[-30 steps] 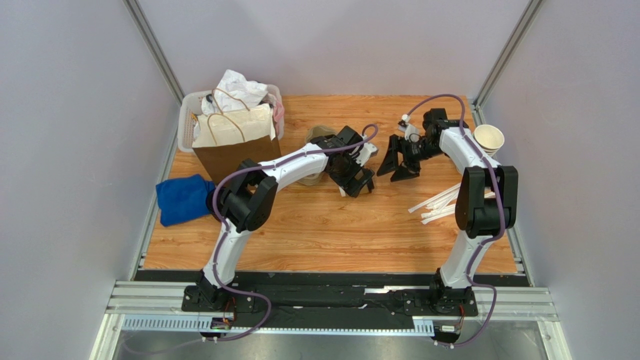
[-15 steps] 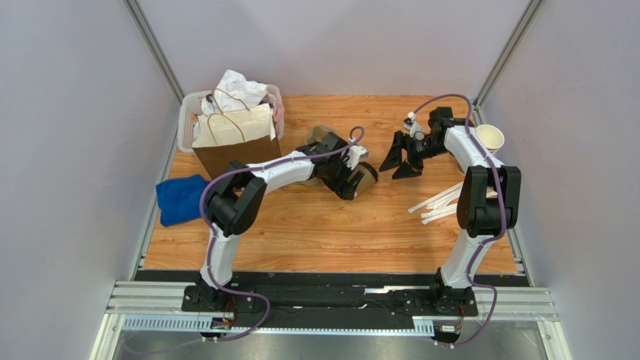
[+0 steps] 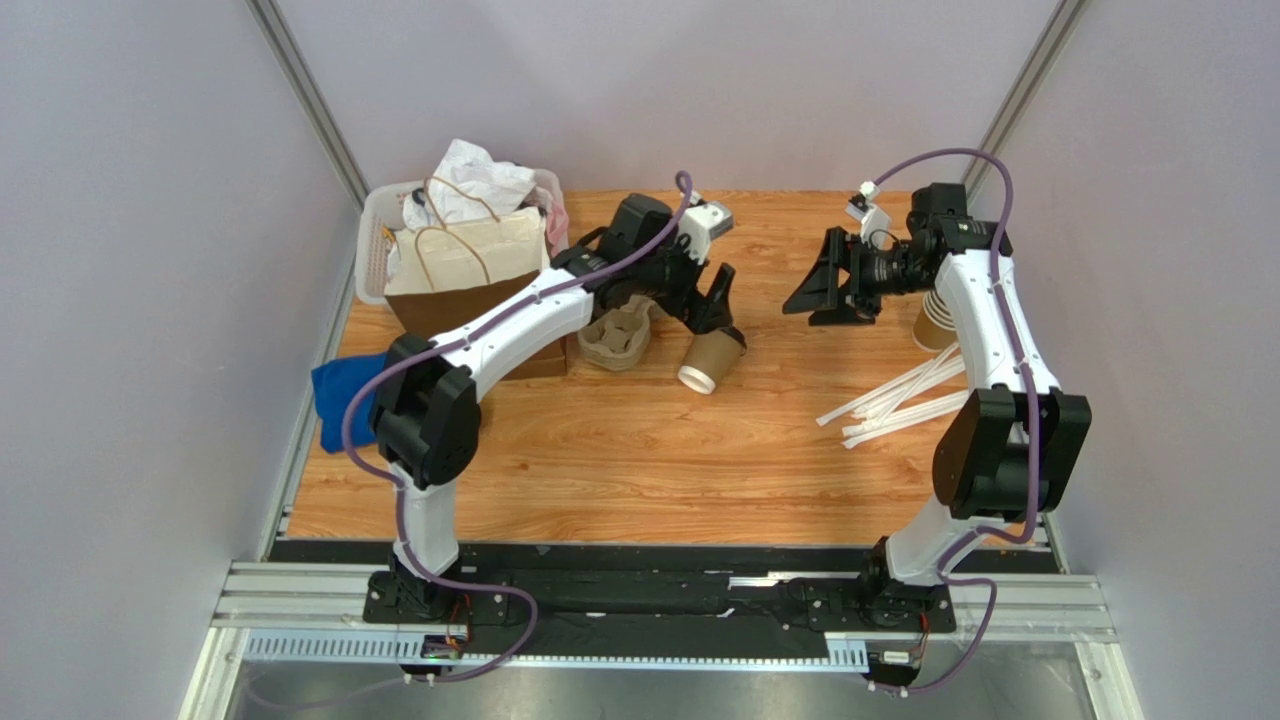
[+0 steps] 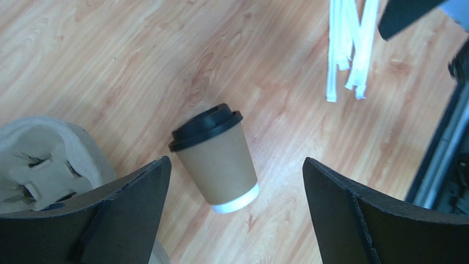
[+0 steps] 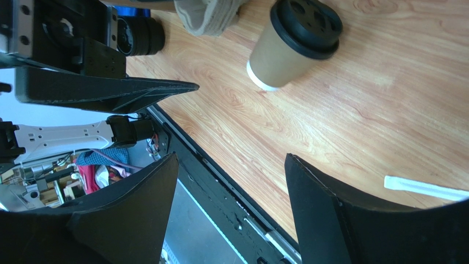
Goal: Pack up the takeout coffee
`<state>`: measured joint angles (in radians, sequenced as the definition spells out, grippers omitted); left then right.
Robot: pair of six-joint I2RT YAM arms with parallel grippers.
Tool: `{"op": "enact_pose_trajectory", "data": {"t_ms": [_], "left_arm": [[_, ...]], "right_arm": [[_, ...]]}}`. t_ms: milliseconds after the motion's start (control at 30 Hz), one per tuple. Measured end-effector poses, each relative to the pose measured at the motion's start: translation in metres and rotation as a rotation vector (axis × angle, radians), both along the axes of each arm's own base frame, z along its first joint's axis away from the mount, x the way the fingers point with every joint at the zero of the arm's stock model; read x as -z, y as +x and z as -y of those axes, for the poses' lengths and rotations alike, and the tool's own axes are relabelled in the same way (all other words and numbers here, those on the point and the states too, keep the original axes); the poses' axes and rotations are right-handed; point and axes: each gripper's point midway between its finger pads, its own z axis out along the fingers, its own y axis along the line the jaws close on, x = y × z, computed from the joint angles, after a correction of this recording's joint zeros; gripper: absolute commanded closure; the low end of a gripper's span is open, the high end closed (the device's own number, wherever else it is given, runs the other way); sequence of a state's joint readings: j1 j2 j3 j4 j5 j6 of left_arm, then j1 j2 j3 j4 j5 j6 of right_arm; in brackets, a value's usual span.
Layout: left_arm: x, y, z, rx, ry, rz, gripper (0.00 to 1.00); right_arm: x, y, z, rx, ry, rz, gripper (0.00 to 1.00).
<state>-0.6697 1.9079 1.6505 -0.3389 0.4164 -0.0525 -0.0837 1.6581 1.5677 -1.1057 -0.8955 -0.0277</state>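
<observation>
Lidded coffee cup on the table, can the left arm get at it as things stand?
Probably yes. The left tool hangs open just above the coffee cup, with bare wood around it; the pulp cup carrier sits apart to one side.

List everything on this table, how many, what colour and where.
takeout coffee: one, tan with black lid, lying mid-table
cup carrier: one, grey-brown pulp, left of the coffee
paper bag: one, brown, far left
bin: one, white, behind the bag
cloth: one, blue, left edge
wrapped straws: several, white, right side
cup stack: one, tan, right edge
table: one, wood-grain
left gripper: one, black, open above the coffee
right gripper: one, black, open, right of the coffee
</observation>
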Motion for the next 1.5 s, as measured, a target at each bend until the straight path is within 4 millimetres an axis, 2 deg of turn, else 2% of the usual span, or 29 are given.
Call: {"op": "enact_pose_trajectory", "data": {"t_ms": [67, 133, 333, 533, 667, 833, 1033, 1167, 1300, 1500], "left_arm": [[0.005, 0.002, 0.010, -0.010, 0.038, 0.006, 0.01], [0.021, -0.003, 0.013, -0.016, 0.091, -0.016, 0.01], [0.090, -0.009, 0.007, -0.067, 0.300, -0.116, 0.01], [0.117, -0.008, -0.011, -0.128, 0.409, -0.147, 0.02], [0.128, -0.004, -0.010, -0.144, 0.436, -0.150, 0.02], [0.134, -0.007, -0.002, -0.146, 0.391, -0.175, 0.02], [0.139, -0.024, 0.001, -0.098, 0.278, -0.246, 0.01], [0.128, -0.024, 0.007, -0.084, 0.193, -0.275, 0.01], [0.117, -0.018, 0.016, -0.086, 0.126, -0.284, 0.03], [0.099, -0.012, 0.026, -0.099, 0.062, -0.298, 0.17]], "right_arm": [[0.006, 0.000, 0.001, 0.004, -0.007, -0.021, 0.25], [0.012, 0.000, 0.002, 0.007, -0.012, -0.039, 0.25], [0.015, 0.000, 0.003, 0.012, -0.024, -0.047, 0.25], [0.016, 0.001, 0.003, 0.014, -0.023, -0.053, 0.25], [0.018, 0.001, 0.004, 0.017, -0.027, -0.056, 0.25], [0.030, 0.005, 0.008, 0.029, -0.057, -0.071, 0.25], [0.074, 0.014, 0.015, 0.040, -0.098, -0.161, 0.26], [0.102, 0.014, 0.018, 0.052, -0.119, -0.226, 0.29], [0.117, 0.021, 0.021, 0.070, -0.129, -0.244, 0.32], [0.137, 0.031, 0.017, 0.095, -0.097, -0.285, 0.40]]}}
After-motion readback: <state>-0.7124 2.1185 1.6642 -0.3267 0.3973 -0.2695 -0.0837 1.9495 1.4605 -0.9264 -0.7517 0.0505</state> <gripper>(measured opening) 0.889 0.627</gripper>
